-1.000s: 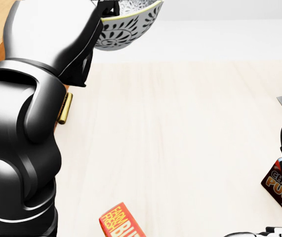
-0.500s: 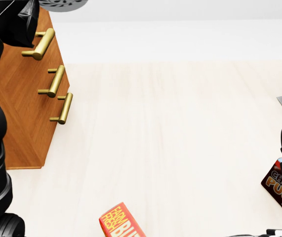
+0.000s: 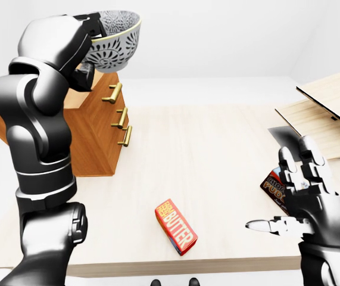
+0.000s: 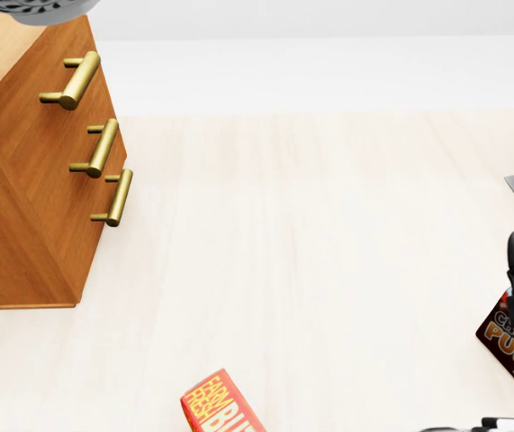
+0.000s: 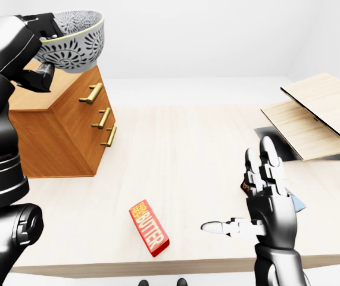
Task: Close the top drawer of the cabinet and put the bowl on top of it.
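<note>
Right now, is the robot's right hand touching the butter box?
Apart. The right-eye view shows the open right hand well to the right of the butter box, with a strip of bare table between its thumb tip and the box.

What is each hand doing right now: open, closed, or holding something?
Left hand: closed on the bowl, which it holds in the air.
Right hand: open, with its fingers spread, and empty.
</note>
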### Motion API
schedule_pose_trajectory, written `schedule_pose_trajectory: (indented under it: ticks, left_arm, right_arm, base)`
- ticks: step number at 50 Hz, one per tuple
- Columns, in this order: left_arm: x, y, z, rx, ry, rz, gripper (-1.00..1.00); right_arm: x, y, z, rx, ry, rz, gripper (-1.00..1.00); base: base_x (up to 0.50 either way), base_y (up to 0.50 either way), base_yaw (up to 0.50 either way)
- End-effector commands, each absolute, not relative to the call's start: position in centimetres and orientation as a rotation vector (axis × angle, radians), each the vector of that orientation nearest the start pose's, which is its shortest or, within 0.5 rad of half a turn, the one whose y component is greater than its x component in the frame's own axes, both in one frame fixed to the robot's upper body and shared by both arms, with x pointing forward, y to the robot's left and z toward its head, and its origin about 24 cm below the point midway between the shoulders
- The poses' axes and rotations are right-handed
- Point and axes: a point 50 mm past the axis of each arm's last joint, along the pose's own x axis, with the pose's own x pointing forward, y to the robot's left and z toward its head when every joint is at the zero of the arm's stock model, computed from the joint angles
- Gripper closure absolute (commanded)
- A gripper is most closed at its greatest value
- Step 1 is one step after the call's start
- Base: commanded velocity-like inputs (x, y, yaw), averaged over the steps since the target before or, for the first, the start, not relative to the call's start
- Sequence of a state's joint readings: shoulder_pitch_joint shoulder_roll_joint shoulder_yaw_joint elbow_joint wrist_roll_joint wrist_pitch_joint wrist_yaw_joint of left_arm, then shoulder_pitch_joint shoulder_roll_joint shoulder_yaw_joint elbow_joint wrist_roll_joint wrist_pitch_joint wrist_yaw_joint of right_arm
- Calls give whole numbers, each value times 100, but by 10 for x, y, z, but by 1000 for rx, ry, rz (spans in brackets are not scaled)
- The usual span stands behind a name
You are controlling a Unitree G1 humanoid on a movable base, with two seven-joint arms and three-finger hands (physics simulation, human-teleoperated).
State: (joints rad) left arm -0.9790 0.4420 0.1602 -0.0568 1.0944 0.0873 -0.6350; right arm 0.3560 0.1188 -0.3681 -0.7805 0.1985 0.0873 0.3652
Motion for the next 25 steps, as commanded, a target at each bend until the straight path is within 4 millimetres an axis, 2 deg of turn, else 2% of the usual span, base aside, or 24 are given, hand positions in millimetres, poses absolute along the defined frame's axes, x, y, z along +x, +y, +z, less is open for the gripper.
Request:
schedule_pose_trajectory:
  ticks: [1, 10, 13, 25]
  left_arm:
    - [330, 214, 336, 1340, -416, 262, 100]
    - [346, 237, 336, 1254, -384, 329, 100]
    - [359, 250, 332, 1188, -346, 358, 100]
    - [378, 275, 325, 1109, -243, 437, 100]
  right_arm:
    - [155, -210, 138, 9, -367, -58, -100]
    - [158, -210, 137, 8, -364, -58, -100]
    - [158, -210, 137, 7, -364, -58, -100]
    - [162, -207, 134, 7, -350, -47, -100]
  base:
    - [0, 0, 0]
    - [0, 0, 0]
    - [0, 0, 0]
    - [0, 0, 0]
